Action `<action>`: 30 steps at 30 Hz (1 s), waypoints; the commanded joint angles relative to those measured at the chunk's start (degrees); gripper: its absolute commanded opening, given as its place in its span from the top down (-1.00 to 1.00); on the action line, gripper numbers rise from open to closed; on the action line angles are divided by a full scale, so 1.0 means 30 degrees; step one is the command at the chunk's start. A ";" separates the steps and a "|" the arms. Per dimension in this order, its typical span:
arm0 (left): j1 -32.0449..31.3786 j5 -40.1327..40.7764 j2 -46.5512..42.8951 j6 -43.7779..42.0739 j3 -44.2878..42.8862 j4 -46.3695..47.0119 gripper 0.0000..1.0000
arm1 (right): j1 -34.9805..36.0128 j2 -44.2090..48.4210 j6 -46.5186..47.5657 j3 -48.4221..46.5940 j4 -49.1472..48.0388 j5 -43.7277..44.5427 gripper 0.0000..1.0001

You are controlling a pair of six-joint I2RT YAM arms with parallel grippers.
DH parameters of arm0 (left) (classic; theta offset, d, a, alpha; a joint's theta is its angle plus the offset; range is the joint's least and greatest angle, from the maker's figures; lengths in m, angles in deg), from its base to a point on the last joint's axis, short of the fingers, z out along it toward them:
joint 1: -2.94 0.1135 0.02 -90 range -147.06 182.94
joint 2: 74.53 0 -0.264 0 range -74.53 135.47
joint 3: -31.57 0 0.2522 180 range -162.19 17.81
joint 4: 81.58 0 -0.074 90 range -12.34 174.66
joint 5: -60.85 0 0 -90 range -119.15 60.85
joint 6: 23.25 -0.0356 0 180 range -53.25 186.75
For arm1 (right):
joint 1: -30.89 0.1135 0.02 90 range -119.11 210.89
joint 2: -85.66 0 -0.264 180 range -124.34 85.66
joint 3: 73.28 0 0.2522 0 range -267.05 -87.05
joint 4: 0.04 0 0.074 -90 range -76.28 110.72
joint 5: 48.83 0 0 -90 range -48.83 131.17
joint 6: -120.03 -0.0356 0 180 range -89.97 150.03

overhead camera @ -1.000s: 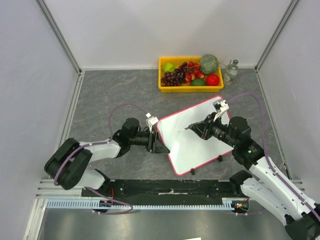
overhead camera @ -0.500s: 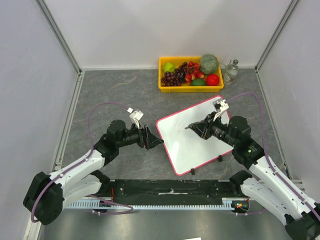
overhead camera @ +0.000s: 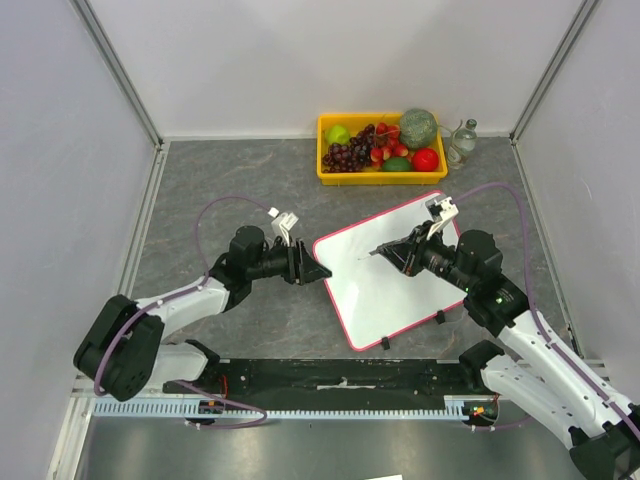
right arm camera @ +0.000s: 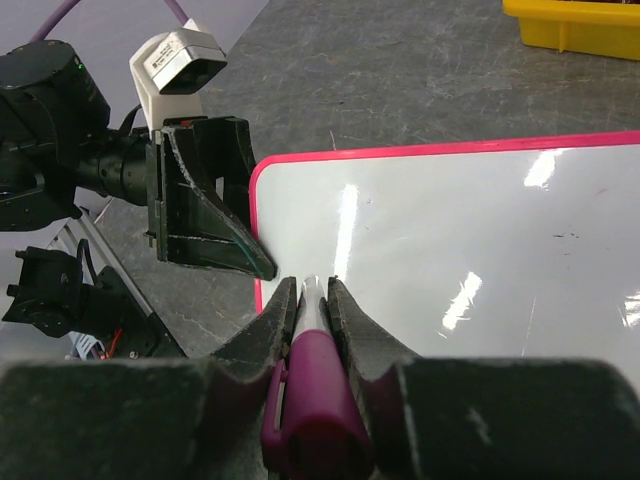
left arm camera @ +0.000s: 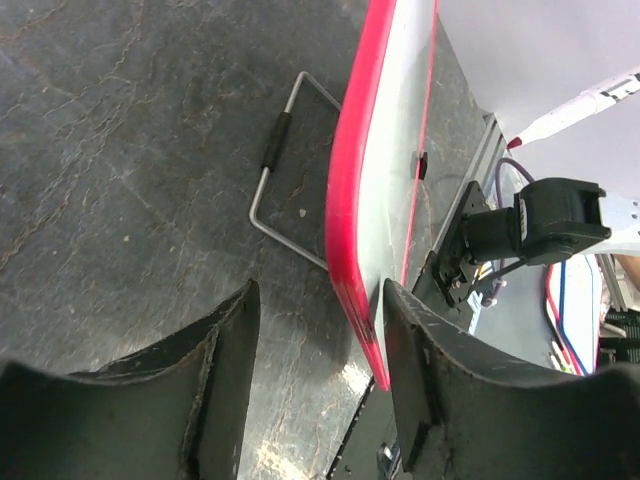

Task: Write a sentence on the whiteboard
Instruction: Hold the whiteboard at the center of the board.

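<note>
Left pincer [overhead camera: 316, 271] neared whiteboard [overhead camera: 392, 292] — agape.

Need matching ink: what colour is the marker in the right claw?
The marker is magenta-purple, clearest in the right wrist view.

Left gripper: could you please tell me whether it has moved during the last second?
Yes. The left gripper has shifted slightly towards the yellow tray, along the left edge of the whiteboard.

The whiteboard [overhead camera: 390, 290] is glossy white with a thin pink-red rim; the table [overhead camera: 230, 180] is dark grey, veined like stone; the tray [overhead camera: 380, 179] at the far edge is yellow; the marker [right arm camera: 312, 395] is magenta-purple with a white barrel; the left arm [overhead camera: 180, 300] and right arm [overhead camera: 545, 365] are white with black joints.
</note>
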 commanded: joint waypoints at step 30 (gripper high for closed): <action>0.1406 -0.7967 0.4912 -0.3774 -0.3692 -0.2094 0.96 | -0.0053 -0.0948 0.2922 -0.1750 -0.1783 0.0520 1.00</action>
